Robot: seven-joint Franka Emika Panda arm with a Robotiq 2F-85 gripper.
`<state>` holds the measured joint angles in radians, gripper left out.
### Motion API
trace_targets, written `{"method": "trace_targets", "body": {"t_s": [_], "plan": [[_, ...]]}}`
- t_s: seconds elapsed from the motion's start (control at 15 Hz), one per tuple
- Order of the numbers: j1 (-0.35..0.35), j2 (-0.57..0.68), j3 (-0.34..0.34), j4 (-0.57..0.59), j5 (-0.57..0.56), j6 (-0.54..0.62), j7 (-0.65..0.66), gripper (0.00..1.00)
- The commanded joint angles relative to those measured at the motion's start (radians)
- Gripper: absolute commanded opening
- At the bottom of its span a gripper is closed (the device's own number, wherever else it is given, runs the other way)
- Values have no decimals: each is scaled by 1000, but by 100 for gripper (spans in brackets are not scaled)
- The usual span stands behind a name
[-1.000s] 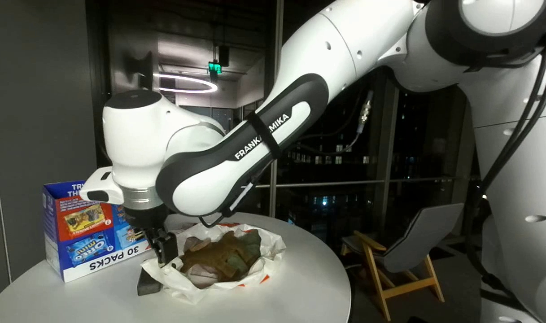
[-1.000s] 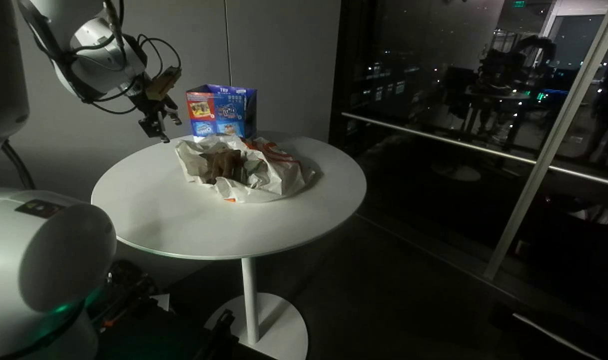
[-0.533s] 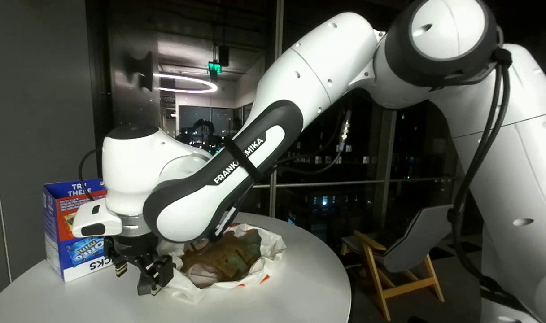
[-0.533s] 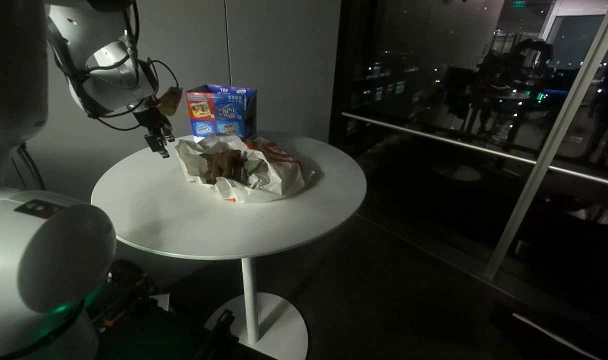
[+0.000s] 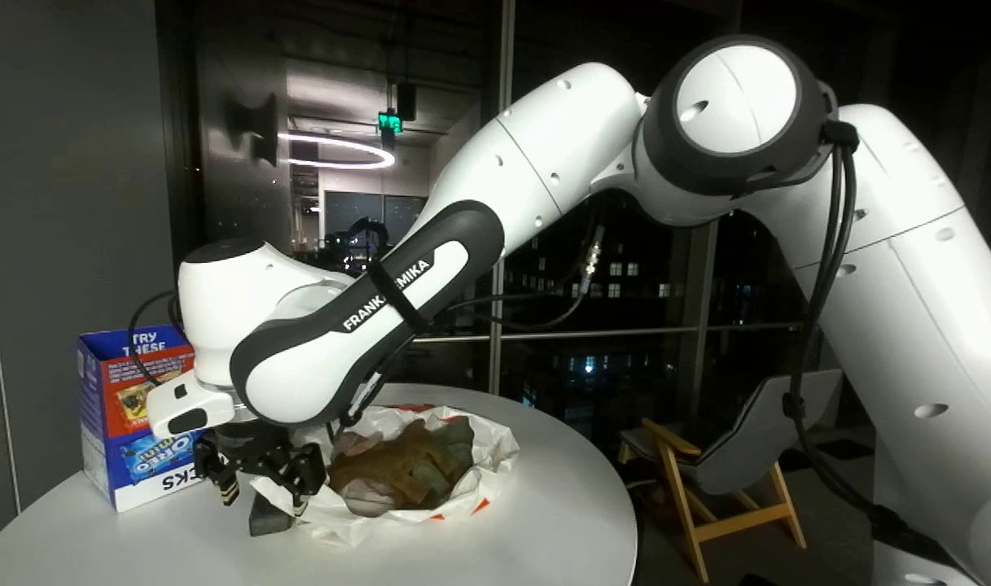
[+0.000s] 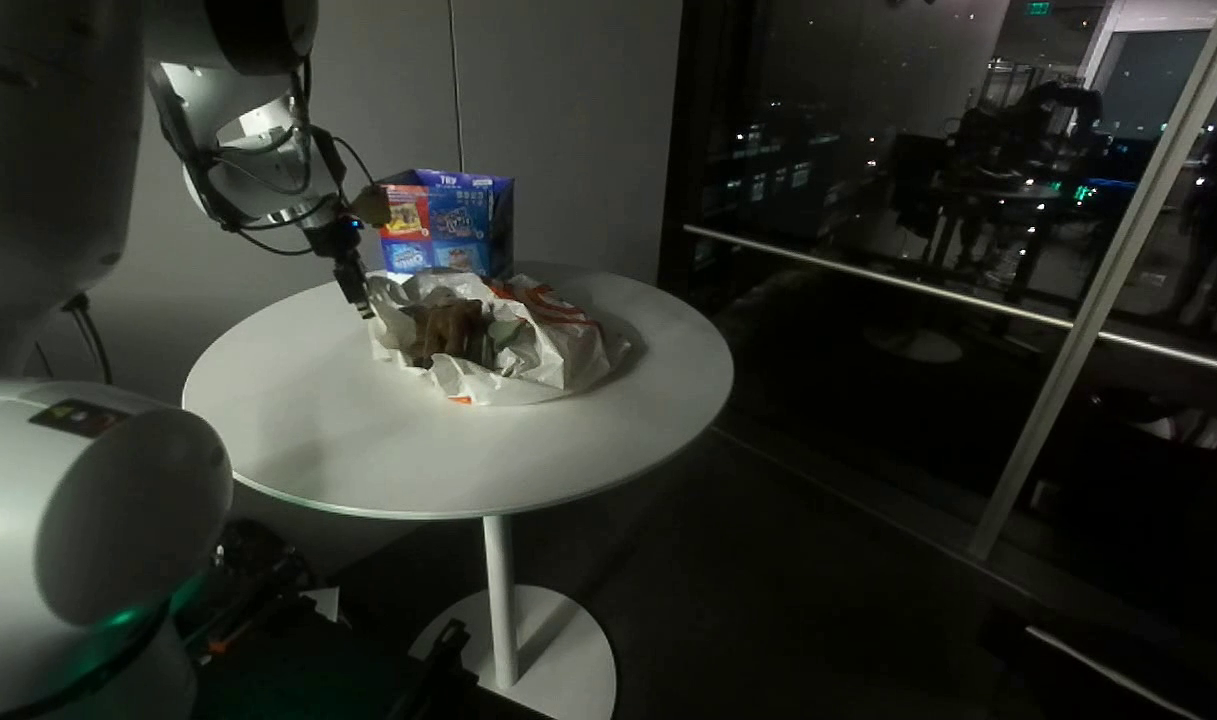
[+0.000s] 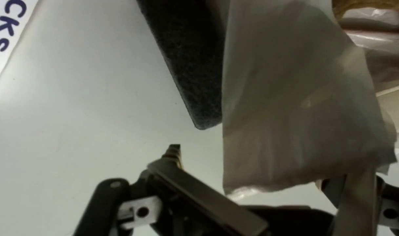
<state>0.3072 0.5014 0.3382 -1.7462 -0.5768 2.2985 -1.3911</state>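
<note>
1. The fingers (image 7: 206, 196) of the gripper (image 5: 265, 499) stand released, spread wide apart and aimed downward.
2. In the wrist view, a pale flap (image 7: 291, 108) of plastic overlaps one fingertip; whether the two touch cannot be told.
3. This flap belongs to the white plastic bag (image 6: 568, 350), which lies crumpled, its mouth spread, on the round table (image 6: 368, 450), right beside the gripper.
4. Brown, greenish and pinkish lumps (image 5: 397, 468) sit in the bag; what they are is unclear.
5. A dark block (image 7: 186, 59) rests near the fingers, partly hidden by the flap.
6. In both exterior views, a blue and red snack box (image 6: 448, 225) stands on the table.
7. A wooden-framed chair (image 5: 756, 431) shows beyond the table.
</note>
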Motion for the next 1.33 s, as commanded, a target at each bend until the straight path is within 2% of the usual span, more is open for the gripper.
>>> {"method": "trace_targets", "body": {"t_s": [0.0, 0.2, 0.6, 0.73, 0.93, 1.07, 1.27], "plan": [[8, 66, -6, 115, 81, -58, -141, 100], [6, 83, 5, 154, 174, -91, -202, 100], [29, 131, 11, 301, 364, -414, -190, 100], [31, 163, 7, 350, 408, -469, -186, 100], [38, 205, -4, 384, 402, -415, -185, 100], [48, 216, -19, 373, 366, -313, -169, 100], [64, 221, -44, 357, 283, -223, -207, 100]]}}
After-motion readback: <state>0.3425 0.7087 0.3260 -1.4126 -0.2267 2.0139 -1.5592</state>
